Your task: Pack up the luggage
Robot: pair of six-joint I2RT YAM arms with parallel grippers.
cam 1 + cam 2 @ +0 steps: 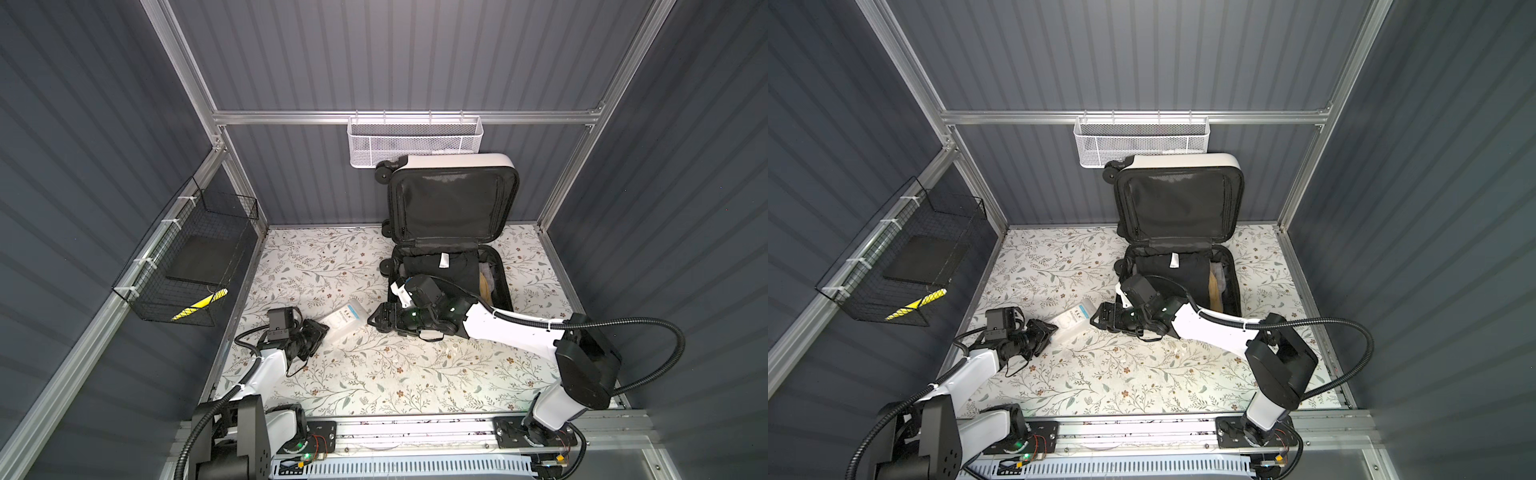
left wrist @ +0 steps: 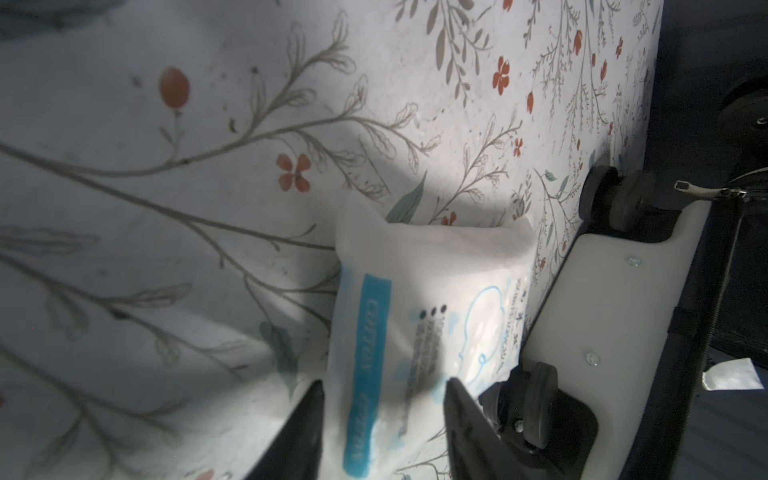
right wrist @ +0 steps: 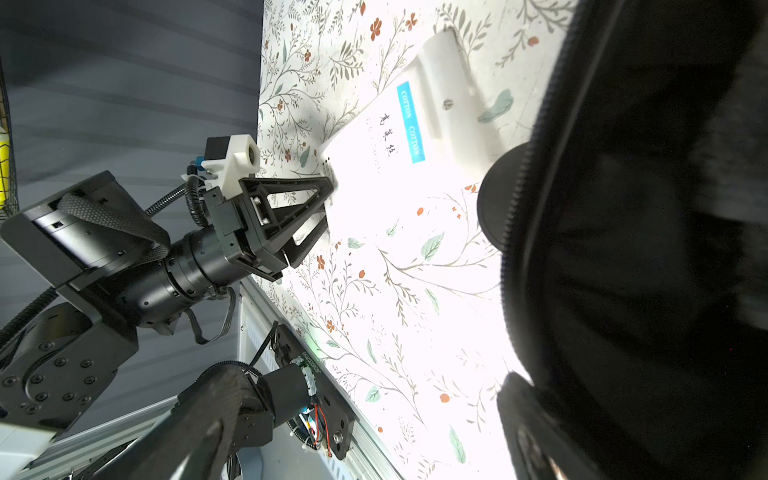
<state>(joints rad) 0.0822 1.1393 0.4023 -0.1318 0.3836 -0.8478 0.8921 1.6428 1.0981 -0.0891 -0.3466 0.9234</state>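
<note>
The luggage [image 1: 453,160] [image 1: 1183,160] is a white suitcase lying open at the back of the table, its black-lined lid upright. Black clothing and a tan item fill its lower half. In both top views a white cotton pack [image 1: 343,320] [image 1: 1073,320] with a blue stripe lies just left of the suitcase wheels [image 2: 536,399]. My left gripper [image 1: 320,330] [image 2: 382,386] [image 3: 328,203] has a finger against each side of the pack's [image 2: 424,291] [image 3: 374,174] near end. My right gripper [image 1: 374,322] [image 1: 1096,320] [image 3: 361,432] hangs open and empty beside the suitcase's near left corner, facing the pack.
A white mesh basket [image 1: 415,141] hangs on the back wall above the lid. On the left wall a black wire basket [image 1: 191,266] holds a flat black pad and a yellow item [image 1: 199,307]. The floral table [image 1: 415,374] ends at the front rail [image 1: 415,428].
</note>
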